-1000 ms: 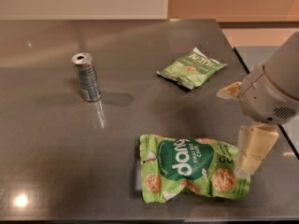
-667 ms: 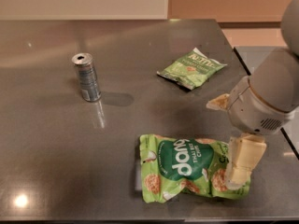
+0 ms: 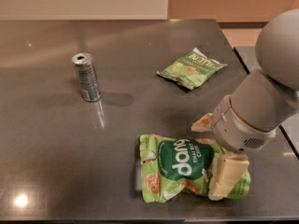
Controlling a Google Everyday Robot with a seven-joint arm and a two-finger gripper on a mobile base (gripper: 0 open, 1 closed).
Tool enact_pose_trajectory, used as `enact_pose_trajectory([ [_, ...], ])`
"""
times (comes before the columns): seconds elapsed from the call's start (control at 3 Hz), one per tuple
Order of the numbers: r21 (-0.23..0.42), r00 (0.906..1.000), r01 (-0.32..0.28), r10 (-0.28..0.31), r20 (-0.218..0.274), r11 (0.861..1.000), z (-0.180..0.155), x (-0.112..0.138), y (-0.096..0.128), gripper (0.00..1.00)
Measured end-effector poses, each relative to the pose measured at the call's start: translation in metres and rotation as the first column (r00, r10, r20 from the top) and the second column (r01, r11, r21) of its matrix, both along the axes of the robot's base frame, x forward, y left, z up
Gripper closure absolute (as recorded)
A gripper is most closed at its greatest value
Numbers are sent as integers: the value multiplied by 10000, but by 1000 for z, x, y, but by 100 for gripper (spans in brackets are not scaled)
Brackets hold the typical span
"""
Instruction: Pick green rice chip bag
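The green rice chip bag (image 3: 180,164) lies flat on the dark table near its front edge, light green with a dark green circle and white "dang" lettering. My gripper (image 3: 215,148) is at the bag's right end, with its jaws open. One cream finger (image 3: 227,174) lies over the bag's right part. The other finger (image 3: 203,122) is just beyond the bag's far edge. The grey arm (image 3: 261,106) comes in from the right and hides part of the bag's upper right corner.
A smaller green packet (image 3: 191,68) lies further back on the table (image 3: 56,143). A silver can (image 3: 86,77) stands upright at the left. The table's right edge (image 3: 243,64) is close to the arm; the front edge runs just below the bag.
My gripper has moved left and down onto the bag's right end; the near finger now lies over the bag. The bag, packet and can have not moved.
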State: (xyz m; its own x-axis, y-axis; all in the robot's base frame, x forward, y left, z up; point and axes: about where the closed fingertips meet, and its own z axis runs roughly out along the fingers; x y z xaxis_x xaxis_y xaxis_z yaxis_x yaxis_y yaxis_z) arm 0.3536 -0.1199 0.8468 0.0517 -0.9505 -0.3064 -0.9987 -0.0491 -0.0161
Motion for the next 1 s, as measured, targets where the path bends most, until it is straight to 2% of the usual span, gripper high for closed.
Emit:
enact_pose_trajectory([
  [0.67, -45, 9996, -164, 163, -237, 9999, 0, -7, 10, 64],
  [1.0, -186, 9997, -65, 60, -243, 9998, 20, -1, 4, 87],
])
